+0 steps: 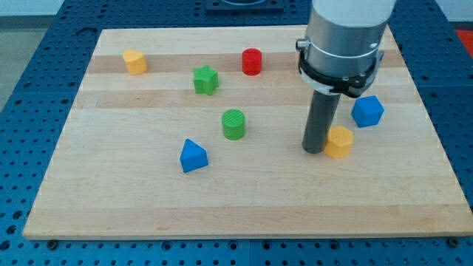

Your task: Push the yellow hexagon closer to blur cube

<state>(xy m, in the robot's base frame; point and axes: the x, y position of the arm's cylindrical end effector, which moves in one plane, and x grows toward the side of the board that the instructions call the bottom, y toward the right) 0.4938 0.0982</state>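
You have no fingers here to hold apart or together, only the rod, so whatever you do to the yellow hexagon (339, 141) you do by pushing. My tip (313, 151) stands on the table (244, 207) just at the hexagon's left side in the view, touching it or very nearly; the gap is too fine to tell. The hexagon itself sits just below and to the left of the blue cube (367, 111), near but apart from it. Judge it a small, light, rigid block that will slide readily on smooth wood and may spin if you meet it off-centre, so press a flat face squarely from its lower-left side. The table is pale, level board with bare wood all round the hexagon. Well off to the hexagon's left lie the green cylinder (233, 124) and the blue triangular block (193, 156); farther up and left of it stand the green star (205, 80), the red cylinder (252, 61) and a second yellow block (134, 62), none in your path.
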